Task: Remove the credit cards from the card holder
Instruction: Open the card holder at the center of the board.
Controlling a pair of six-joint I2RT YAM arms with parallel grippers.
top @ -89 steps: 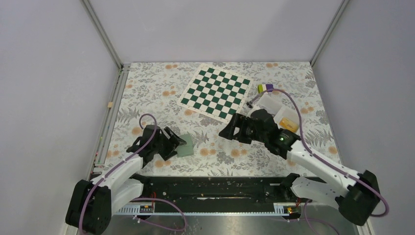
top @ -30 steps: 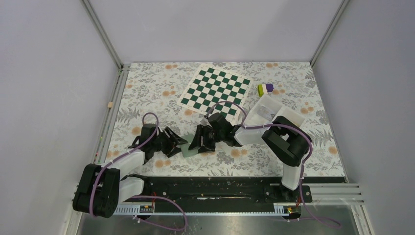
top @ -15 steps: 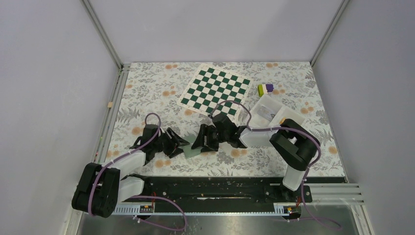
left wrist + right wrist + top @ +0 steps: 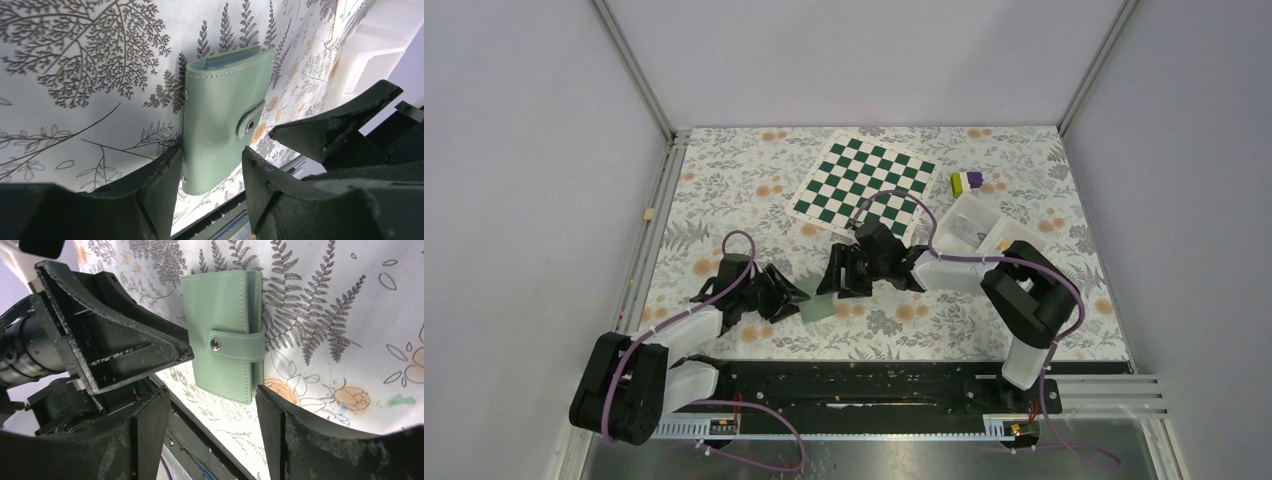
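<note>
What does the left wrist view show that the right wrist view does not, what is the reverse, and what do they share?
Only the left wrist view: the white tray, the card holder's light blue far edge, and the left gripper with one finger on either side of its near end. Only the right wrist view: the strap wrapping over the holder's side edge, and the right gripper partly open. Both: the closed holder flat on the floral cloth, strap snapped.

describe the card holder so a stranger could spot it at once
From the green-and-white chequered mat on the floral tablecloth, come toward the near edge. Between the left black claw and the right black claw lies a thin pale green card holder. Unlike the white plastic tray to its right, it is book-like and shut by a snap strap.
</note>
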